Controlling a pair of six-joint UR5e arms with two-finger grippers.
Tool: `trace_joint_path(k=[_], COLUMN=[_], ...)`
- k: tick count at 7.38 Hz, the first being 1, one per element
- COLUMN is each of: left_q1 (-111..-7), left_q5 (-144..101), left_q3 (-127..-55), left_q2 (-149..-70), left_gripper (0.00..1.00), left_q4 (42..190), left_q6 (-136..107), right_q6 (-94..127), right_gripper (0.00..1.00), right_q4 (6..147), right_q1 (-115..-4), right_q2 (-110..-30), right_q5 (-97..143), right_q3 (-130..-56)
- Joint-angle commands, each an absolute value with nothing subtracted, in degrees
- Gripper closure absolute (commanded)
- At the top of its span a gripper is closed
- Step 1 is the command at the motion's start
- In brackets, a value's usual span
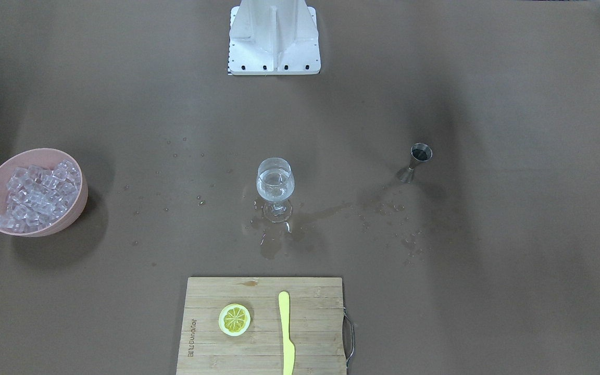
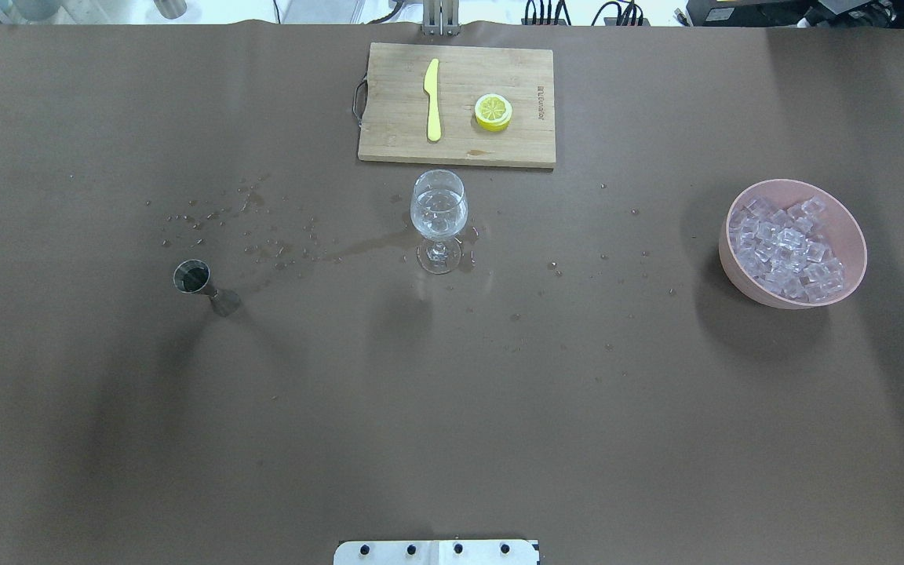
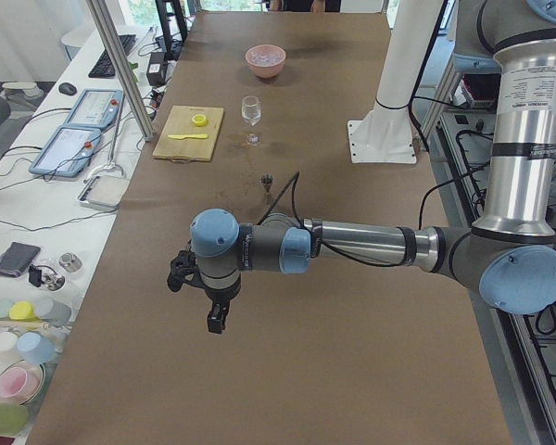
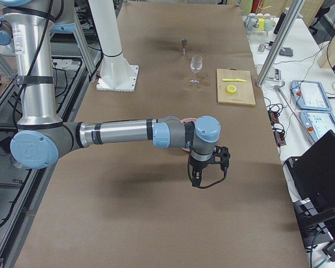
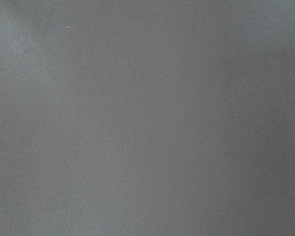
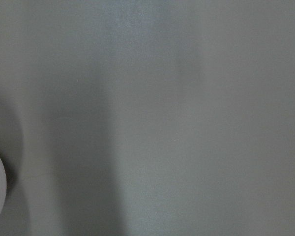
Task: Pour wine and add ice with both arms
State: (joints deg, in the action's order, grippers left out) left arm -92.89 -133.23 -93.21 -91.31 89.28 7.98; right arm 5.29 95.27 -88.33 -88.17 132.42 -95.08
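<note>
The left arm [image 3: 352, 243] is positioned well apart from the white base column [image 3: 394, 83], on the robot's left of it, with the upper link upright, the forearm level above the table and the wrist turned so that the left gripper [image 3: 217, 322] points straight down. The right arm [image 4: 117, 133] mirrors this pose on the opposite side of the column, with the right gripper [image 4: 196, 180] also hanging downward, clear of the table. The finger opening of either gripper cannot be determined from the side views.

Pink bowl [image 1: 71, 208]; yellow knife [image 1: 286, 333]; brown table [image 1: 487, 291].
</note>
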Motion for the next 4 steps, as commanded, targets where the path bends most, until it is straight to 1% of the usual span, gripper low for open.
trace_joint_path(k=[1, 3, 4], left_q1=[-92.9, -92.7, -92.7], left_q5=[-133.2, -133.2, -133.2], left_q3=[-93.9, -92.7, -93.4], left_q2=[-91.8, -91.2, -91.8], left_gripper=[0.02, 0.02, 0.02], left_q4=[89.7, 92.1, 92.5], left_q6=[8.2, 7.6, 7.7], right_q6=[5.1, 5.4, 5.5], right_gripper=[0.0, 0.0, 0.0], right_q4=[95.3, 95.3, 95.3], right_q1=[-88.4, -88.4, -88.4], right_q2=[-88.2, -88.2, -88.2], right_q5=[132.5, 133.6, 133.8], right_q3=[-95.5, -95.7, -95.9])
